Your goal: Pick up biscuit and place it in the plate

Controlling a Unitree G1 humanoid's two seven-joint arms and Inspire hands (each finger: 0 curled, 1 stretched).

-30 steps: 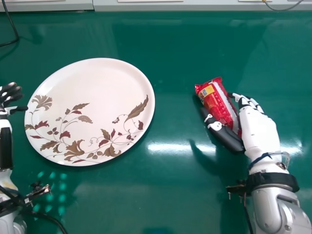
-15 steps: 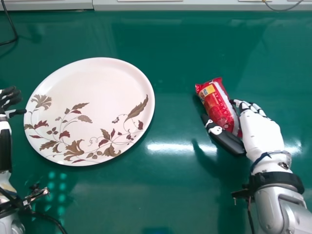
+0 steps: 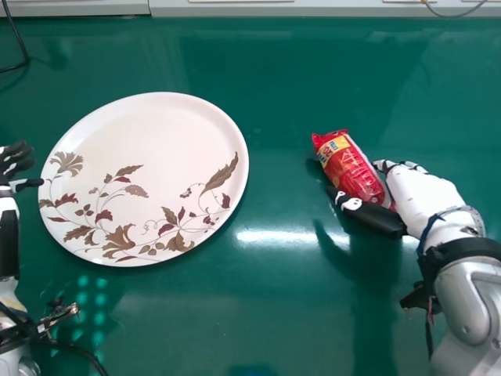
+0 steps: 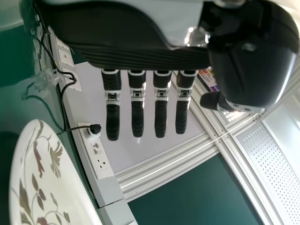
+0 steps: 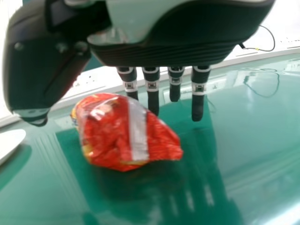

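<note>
The red biscuit packet [image 3: 350, 168] lies on the green table, right of the plate [image 3: 149, 145]. My right hand [image 3: 423, 196] is at the packet's near right end, thumb along its near left side and fingers on the far right side. In the right wrist view the packet [image 5: 115, 133] sits between thumb and fingers of the right hand [image 5: 197, 105], whose fingers are fairly straight, not curled round it. My left hand [image 3: 14, 163] is idle beyond the plate's left edge; in the left wrist view the left hand [image 4: 137, 112] has straight fingers.
The large white plate with a leaf pattern fills much of the table's left half. A black cable [image 3: 23, 55] lies at the far left. A pale ledge [image 3: 274, 10] runs along the table's far edge, with sockets [image 4: 97, 154] in the left wrist view.
My right forearm has swung to the right, and the hand has turned and shifted slightly right. The packet has turned, its far end tipping left and its near end shifting right. The left hand barely differs.
</note>
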